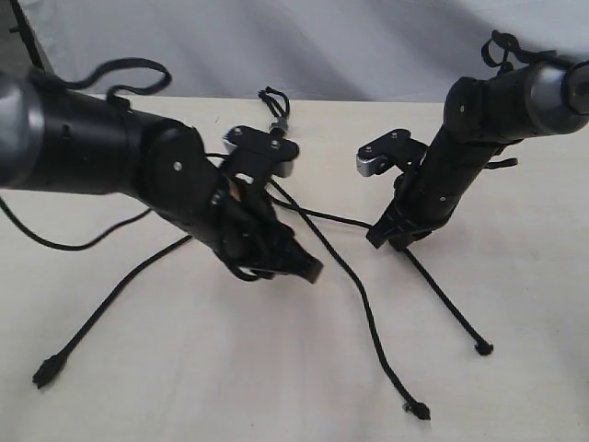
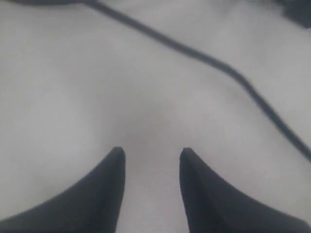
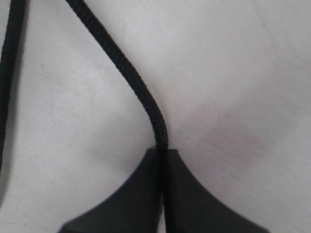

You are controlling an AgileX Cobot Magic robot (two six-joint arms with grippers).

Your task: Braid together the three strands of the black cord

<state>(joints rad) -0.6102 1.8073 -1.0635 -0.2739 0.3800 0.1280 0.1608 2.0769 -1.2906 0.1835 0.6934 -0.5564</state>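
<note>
The black cord's knot and short loop lie at the table's far middle. Three strands fan out from it. The left strand runs to a tip at the near left. The middle strand ends at the near centre-right. My right gripper is shut on the right strand, low at the table; the right wrist view shows the strand entering the closed jaws of that gripper. My left gripper is open and empty just above the table, left of the middle strand. In its wrist view the left gripper has one strand ahead of it.
The pale table carries only the cord. A thicker glossy arm cable trails beside the left arm, and another loops behind it. A white backdrop bounds the far edge. A second strand runs beside the held one.
</note>
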